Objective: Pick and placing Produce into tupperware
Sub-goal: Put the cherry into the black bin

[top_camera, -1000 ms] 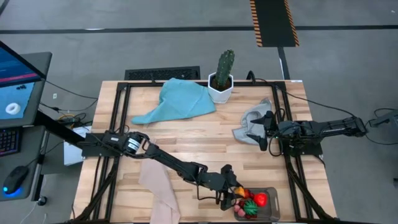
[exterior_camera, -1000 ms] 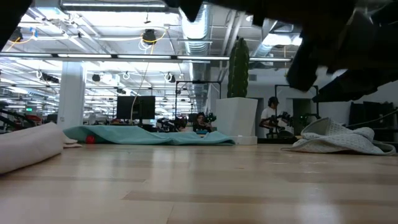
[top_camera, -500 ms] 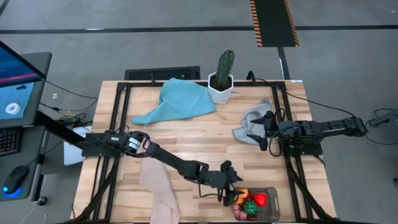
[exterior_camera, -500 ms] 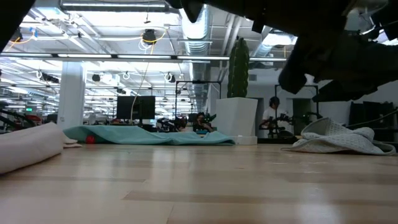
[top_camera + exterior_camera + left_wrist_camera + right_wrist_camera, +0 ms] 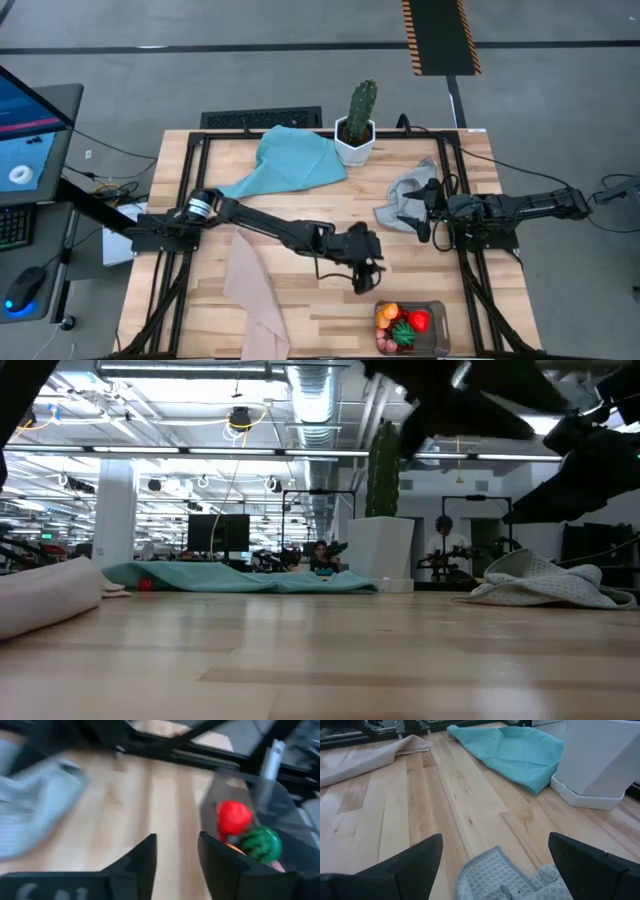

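Note:
The tupperware (image 5: 437, 311) is a clear greyish tub at the table's near right edge. It holds the produce (image 5: 404, 326): a red piece (image 5: 232, 817), a green striped ball (image 5: 260, 843) and orange pieces. The tub's wall (image 5: 280, 800) also shows in the left wrist view. My left gripper (image 5: 366, 274) (image 5: 177, 862) hangs open and empty above bare wood, just left of and beyond the tub. My right gripper (image 5: 422, 212) (image 5: 495, 862) waits wide open over a grey cloth (image 5: 502, 875) at the right side.
A cactus in a white pot (image 5: 357, 125) stands at the far edge with a teal cloth (image 5: 290, 160) to its left. A beige cloth (image 5: 255, 300) lies near the near-left edge. The grey cloth (image 5: 403, 200) lies on the right. Bare wood spreads across the middle.
My left gripper has pulled back from the tub's left end, rising and moving toward the far edge. An orange piece that showed at its fingertips now lies in the tub with the rest.

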Robot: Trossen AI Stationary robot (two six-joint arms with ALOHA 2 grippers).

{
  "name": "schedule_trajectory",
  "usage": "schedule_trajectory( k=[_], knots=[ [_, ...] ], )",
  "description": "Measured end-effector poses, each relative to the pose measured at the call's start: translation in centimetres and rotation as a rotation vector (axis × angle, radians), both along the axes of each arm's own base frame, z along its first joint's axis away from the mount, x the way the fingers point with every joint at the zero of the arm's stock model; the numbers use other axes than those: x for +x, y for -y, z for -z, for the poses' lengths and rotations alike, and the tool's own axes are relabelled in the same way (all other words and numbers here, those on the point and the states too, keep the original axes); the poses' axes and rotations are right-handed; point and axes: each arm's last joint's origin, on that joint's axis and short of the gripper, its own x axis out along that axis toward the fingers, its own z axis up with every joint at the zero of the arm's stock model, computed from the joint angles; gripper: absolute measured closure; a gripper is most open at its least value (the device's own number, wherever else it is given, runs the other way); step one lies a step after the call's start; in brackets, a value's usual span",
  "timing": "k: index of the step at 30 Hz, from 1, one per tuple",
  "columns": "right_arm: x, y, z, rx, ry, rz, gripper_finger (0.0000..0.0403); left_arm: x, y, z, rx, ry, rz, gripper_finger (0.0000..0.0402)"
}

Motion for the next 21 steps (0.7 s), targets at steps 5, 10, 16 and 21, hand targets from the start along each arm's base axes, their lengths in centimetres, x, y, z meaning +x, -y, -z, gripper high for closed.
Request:
schedule_trajectory(
  k=[5,10,16,21],
  knots=[
    [0.0,0.0,0.0,0.0,0.0,0.0,0.0017,-2.1,-0.9,-3.7,0.098,-0.015,-0.099,0.0318],
    [0.0,0.0,0.0,0.0,0.0,0.0,0.0017,-5.9,-1.2,-6.6,0.093,0.065,-0.13,0.0359],
    [0.0,0.0,0.0,0.0,-0.001,0.0,0.0017,-10.7,-3.1,-6.0,0.071,0.407,-0.026,0.0369],
    [0.0,0.0,0.0,0.0,0.0,0.0,0.0017,-13.7,-6.8,-2.8,-0.095,0.498,-0.195,0.0365]
  ],
)
